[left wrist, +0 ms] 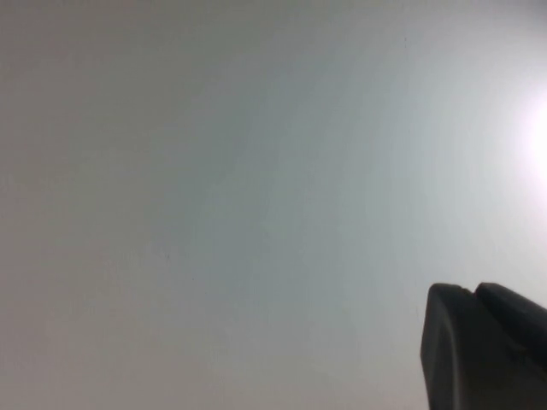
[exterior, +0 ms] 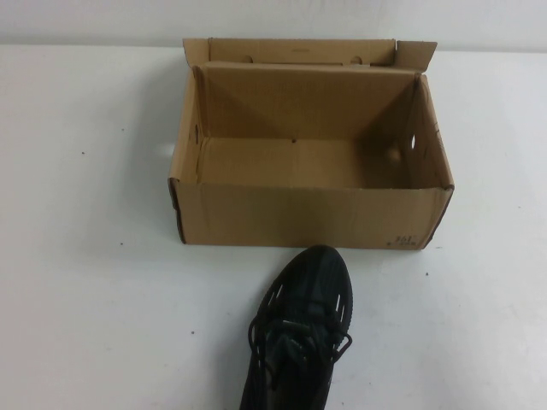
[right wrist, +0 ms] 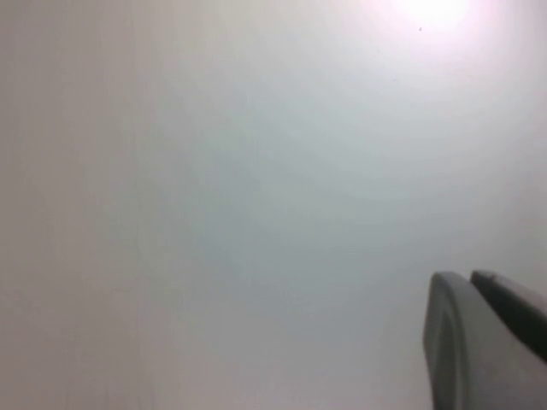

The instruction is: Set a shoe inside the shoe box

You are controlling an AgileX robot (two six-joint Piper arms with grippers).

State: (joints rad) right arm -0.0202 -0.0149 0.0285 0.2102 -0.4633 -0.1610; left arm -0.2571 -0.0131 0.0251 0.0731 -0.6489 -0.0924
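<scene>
On the white tabletop (exterior: 85, 256), the shoe (exterior: 299, 333) points toe-first at the shoe box (exterior: 308, 218) — open-topped, ready. Left gripper (left wrist: 483, 346) and right gripper (right wrist: 483, 337) hang parked above bare tabletop — jaws' state unclear.

left gripper (left wrist: 483, 346): dark finger parts seen against the wall or ceiling | wall or ceiling: plain pale surface ahead of the camera, with a bright glare patch (no edge or corner shows, so the spot on it cannot be placed)

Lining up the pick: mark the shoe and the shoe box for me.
shoe (exterior: 301, 329): high view, on the laced upper.
shoe box (exterior: 299, 216): high view, on the near outer wall.
Neither the left nor the right pincer shows there.
</scene>
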